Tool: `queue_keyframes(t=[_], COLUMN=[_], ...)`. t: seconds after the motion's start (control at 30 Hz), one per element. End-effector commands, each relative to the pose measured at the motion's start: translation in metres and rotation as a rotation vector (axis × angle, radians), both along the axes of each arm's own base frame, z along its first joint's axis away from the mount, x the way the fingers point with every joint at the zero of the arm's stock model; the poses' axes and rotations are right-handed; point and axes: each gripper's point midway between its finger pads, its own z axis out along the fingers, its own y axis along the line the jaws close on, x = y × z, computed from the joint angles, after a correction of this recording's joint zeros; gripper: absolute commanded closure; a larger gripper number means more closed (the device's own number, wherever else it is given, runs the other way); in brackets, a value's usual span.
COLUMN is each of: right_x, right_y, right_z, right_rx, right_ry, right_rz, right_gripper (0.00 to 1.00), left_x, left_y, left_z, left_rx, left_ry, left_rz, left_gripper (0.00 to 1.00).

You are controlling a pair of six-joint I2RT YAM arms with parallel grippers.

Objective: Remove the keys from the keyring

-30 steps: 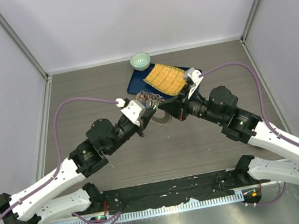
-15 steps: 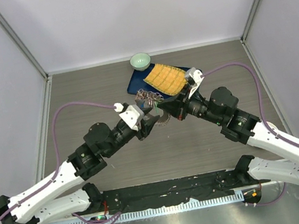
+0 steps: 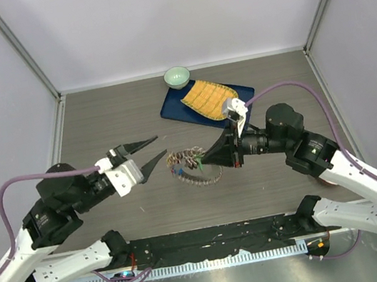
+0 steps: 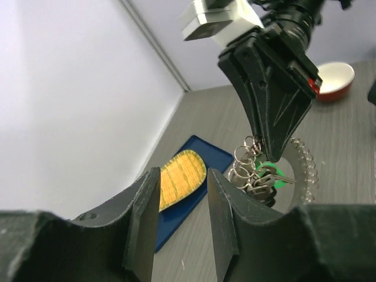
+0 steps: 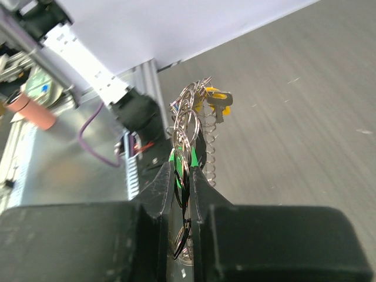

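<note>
Near edge: ribbed metal rail (image 3: 195, 265), then black base plate (image 3: 212, 237). Surface: matt grey wood-grain table (image 3: 98, 120), enclosed by plain white walls with metal corner posts. Left gripper (image 3: 161, 145): black tapered fingers spread apart, empty, pointing toward the keyring, near it but apart. Keyring (image 3: 207, 176): thin coiled wire loop, mid-table between both grippers, bunched with small silvery rings and keys (image 3: 181, 161), one green-headed, one yellow. Right gripper (image 3: 204, 161): fingers pressed together, pinching the keys at the green head. Behind: flat blue tray (image 3: 172, 106) bearing a yellow ribbed pad (image 3: 208, 99). Farthest: round pale-green bowl (image 3: 177, 77), just beside the tray's far corner.
</note>
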Motion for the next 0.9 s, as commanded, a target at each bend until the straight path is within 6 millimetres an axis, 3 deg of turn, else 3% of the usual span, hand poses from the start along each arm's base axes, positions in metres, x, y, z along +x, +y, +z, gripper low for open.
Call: queue_keyframes(t=[0.0,0.17,0.33,0.87], right_x=[-0.036,-0.047,-0.049,-0.047], right_y=[0.004,0.005,0.007,0.013], right_z=[0.013,0.011,0.009,0.006], right_rx=[0.018,0.025,0.024,0.024], right_ry=[0.015,0.033,0.037,0.047], right_rz=[0.211,0.279,0.301,0.318], right_gripper=[0.99,0.99,0.99,0.99], left_x=[-0.011,-0.037,-0.047,-0.028], left_y=[-0.015,-0.031,-0.041,-0.054], left_z=[-0.052,-0.057,-0.068,-0.073], left_rx=[0.295,0.318,0.344,0.358], left_ry=[-0.020,-0.050,-0.047,-0.184], left_rz=[-0.131,-0.320,-0.410,-0.364], left_gripper=[0.60,0.62,0.62,0.62])
